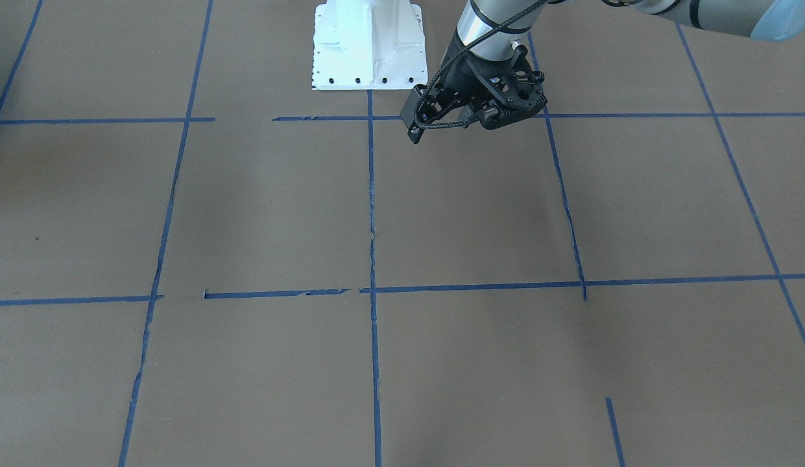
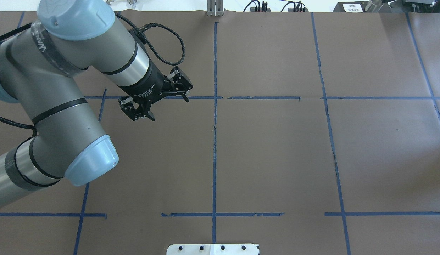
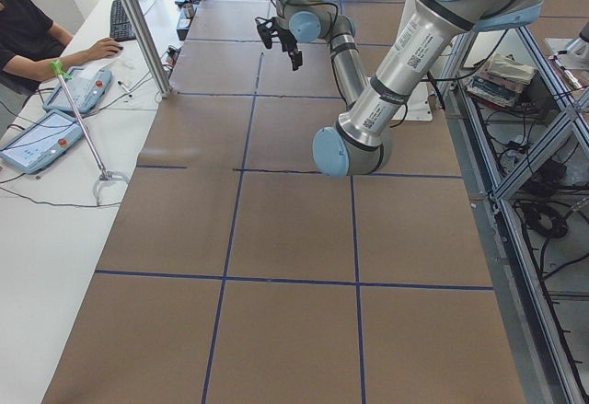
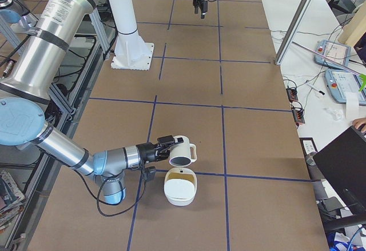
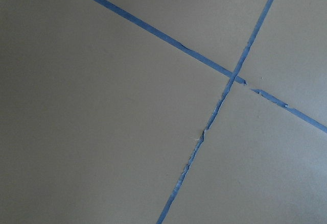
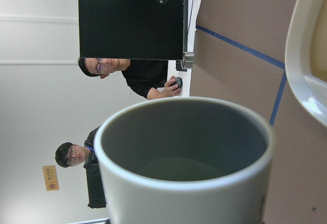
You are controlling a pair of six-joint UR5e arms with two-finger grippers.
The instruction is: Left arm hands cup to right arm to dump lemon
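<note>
While the left gripper is hovering over the table with its fingers spread wide, near a crossing of blue tape, the cup is hanging well apart from it, toward the table's other end, at the tip of the right gripper. That gripper is showing only in the side view, and its fingers are pinching the cup. The cup is lying tipped on its side, its dark mouth facing down and outward and its handle pointing away from the gripper. It is hanging just above a white bowl, which is resting on the table. Dull yellow is showing inside the bowl, but whether that is the lemon cannot be told. Two people are showing beyond the table in the right wrist view.
</note>
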